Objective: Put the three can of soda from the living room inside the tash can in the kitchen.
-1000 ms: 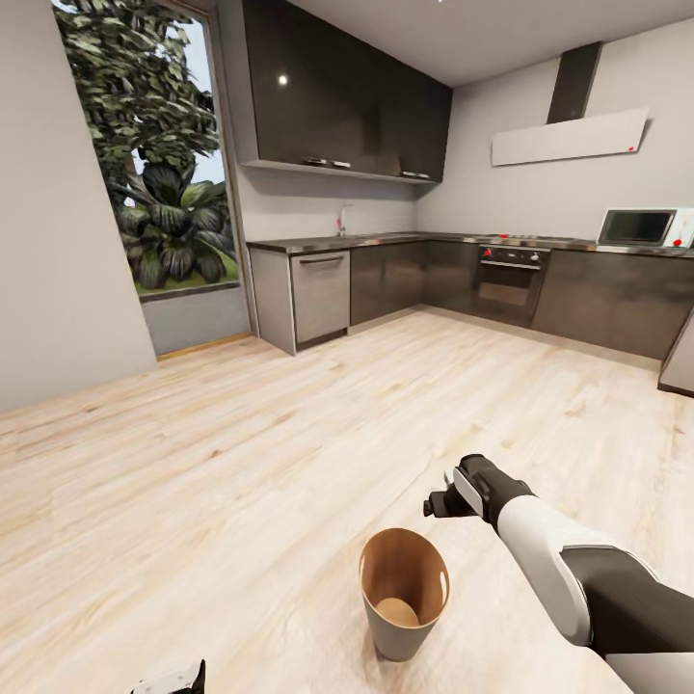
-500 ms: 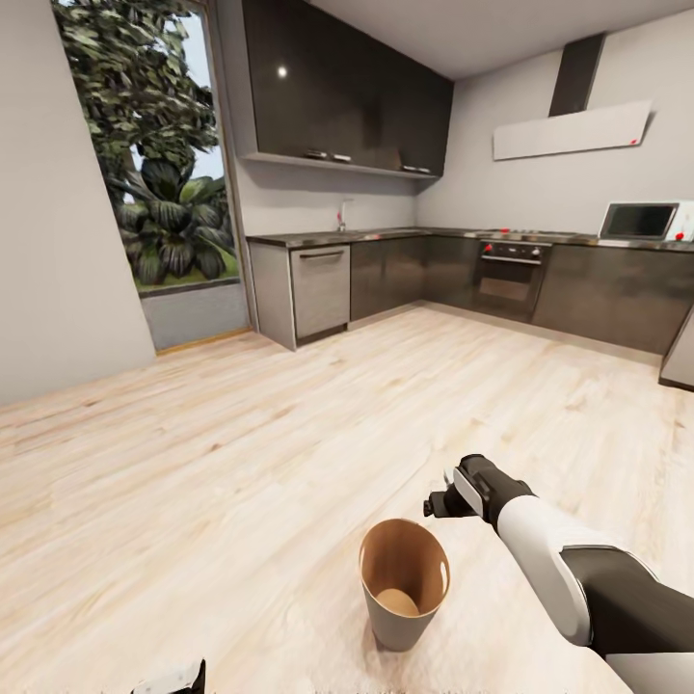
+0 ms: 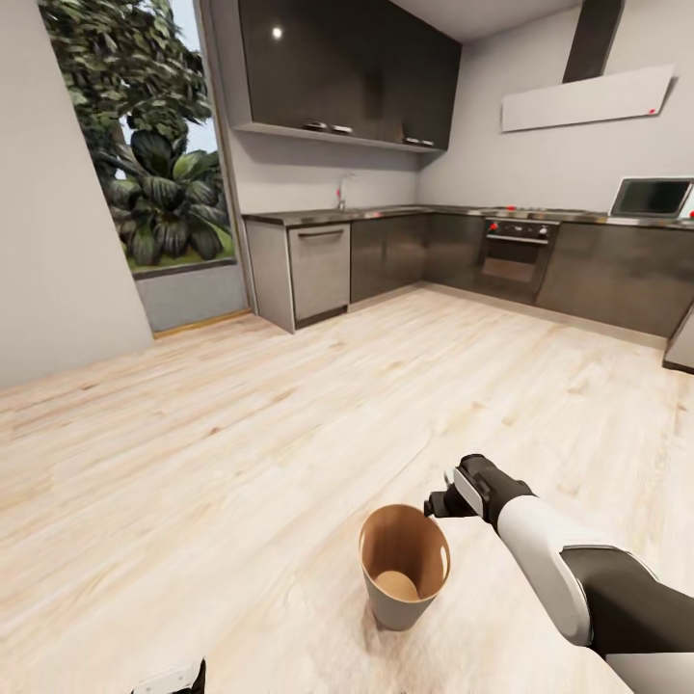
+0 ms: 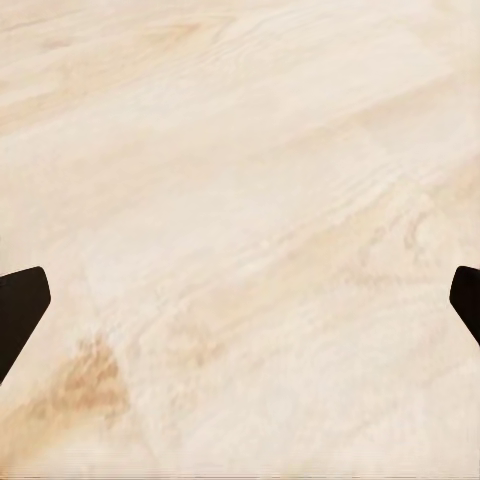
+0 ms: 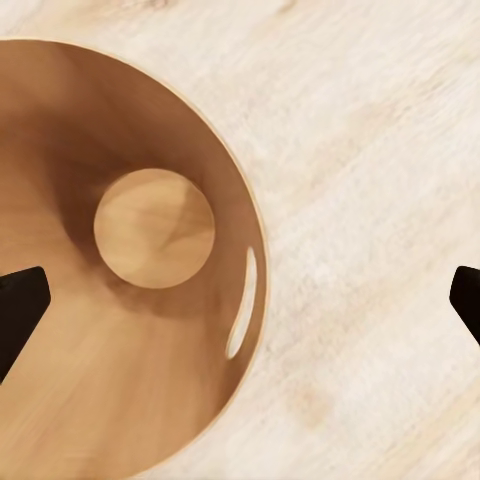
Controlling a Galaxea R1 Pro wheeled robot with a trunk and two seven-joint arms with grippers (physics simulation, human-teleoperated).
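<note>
left claw [image 3: 172, 680]: at the near edge of head view, low by the robot's side. Wrist view shows its fingertips [image 4: 22, 300] spread wide over bare wood floor [image 3: 241, 434], nothing between them.
trash can [image 3: 404, 578]: upright on the floor right in front of the robot, mouth open upward. Right wrist view looks straight into it [image 5: 130, 280]: brown inside, round bottom bare, no soda can in there.
right claw [image 3: 436, 504]: just beyond and beside the trash can's rim, above rim height, arm reaching forward. Fingertips [image 5: 22, 300] wide apart, holding nothing.
soda cans: can't place them from these pictures; neither claw carries one.
kitchen: dark cabinets [image 3: 386, 270] and steel desk [image 3: 328, 216] with tap along the far wall, oven [image 3: 516, 255] further right, tall window [image 3: 145, 145] with plants at far left.
progress: robot is in the kitchen at the trash can, but the trash can looks empty and both claws are free. Judging by that, no can is delivered yet; all three are left to fetch from the living room.
</note>
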